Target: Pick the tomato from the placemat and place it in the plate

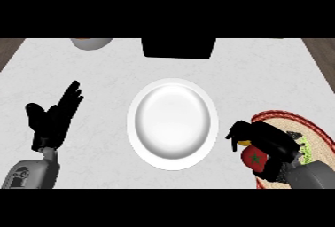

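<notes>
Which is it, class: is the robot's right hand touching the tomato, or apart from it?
Touching. The head view shows the right hand curled round the tomato, hiding part of it.

light: bright and even | plate (172, 124): soft white shine in the middle | counter (262, 80): pale, with hardly any shadows on it

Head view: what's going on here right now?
The right hand is curled round the red tomato at the woven placemat on the right; whether it is lifted yet, I cannot tell. The white plate in the middle holds nothing. The left hand rests open at the left, fingers up.
</notes>
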`<control>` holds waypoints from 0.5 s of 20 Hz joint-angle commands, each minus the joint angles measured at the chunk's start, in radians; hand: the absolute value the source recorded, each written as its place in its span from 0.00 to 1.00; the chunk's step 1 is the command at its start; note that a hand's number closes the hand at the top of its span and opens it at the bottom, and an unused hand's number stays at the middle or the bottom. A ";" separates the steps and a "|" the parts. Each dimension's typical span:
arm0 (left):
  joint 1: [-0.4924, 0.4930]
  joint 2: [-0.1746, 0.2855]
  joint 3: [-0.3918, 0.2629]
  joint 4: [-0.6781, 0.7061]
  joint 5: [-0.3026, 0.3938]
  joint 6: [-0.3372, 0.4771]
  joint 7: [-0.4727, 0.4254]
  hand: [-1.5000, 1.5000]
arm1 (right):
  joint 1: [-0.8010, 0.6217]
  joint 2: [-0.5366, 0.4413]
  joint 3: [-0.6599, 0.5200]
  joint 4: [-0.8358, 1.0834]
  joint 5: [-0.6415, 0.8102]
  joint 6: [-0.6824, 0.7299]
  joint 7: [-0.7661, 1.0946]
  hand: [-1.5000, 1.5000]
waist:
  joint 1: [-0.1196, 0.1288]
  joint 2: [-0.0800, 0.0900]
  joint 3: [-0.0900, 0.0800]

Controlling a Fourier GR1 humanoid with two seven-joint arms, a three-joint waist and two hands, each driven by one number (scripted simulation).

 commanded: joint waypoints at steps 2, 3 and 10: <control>-0.004 -0.001 -0.006 0.001 -0.005 -0.001 -0.003 0.50 | -0.021 0.282 0.087 -0.061 0.060 -0.071 0.293 1.00 | 0.021 0.008 0.026; -0.011 -0.013 -0.013 0.009 -0.006 0.003 0.004 0.50 | -0.042 0.317 0.099 -0.086 0.092 -0.096 0.348 1.00 | 0.010 0.006 0.025; 0.004 -0.006 -0.001 0.032 -0.005 0.005 0.007 0.50 | -0.143 0.467 0.175 -0.229 0.281 -0.385 0.709 1.00 | -0.002 -0.008 0.029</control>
